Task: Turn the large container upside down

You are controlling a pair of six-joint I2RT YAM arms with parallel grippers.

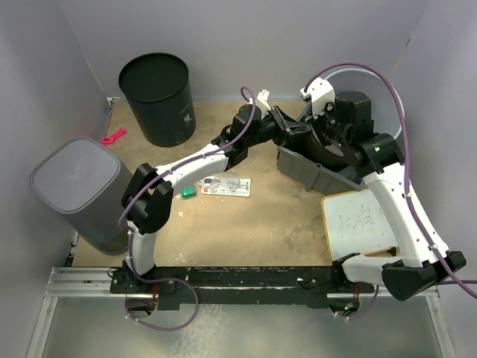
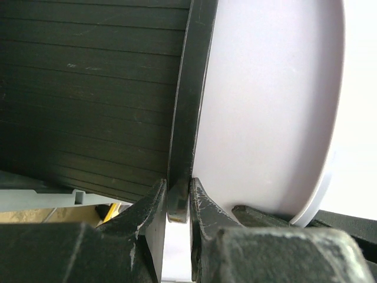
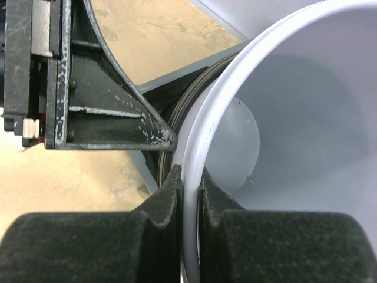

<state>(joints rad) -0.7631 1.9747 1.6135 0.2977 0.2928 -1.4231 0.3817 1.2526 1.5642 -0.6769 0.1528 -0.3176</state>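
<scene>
Right of the black bin (image 1: 158,97), the left pincer (image 2: 177,196) is clenched on a dark edge that seems to belong to the large container (image 3: 283,112). That edge has dark ribbed wall on one side and pale wall on the other. The container hangs between both arms, well to the right of the black bin, and from above the arms mostly hide it. Further right again, the right pincer (image 3: 189,183) is clenched on the container's pale rim.

Both holds are thin pinches on an edge, so the main danger, I judge, is the rim sliding out as the container rolls over. If the arms turn out of step, the wall could twist and pop free. The swing could also knock the whiteboard (image 1: 361,222), farthest right of the bin.
</scene>
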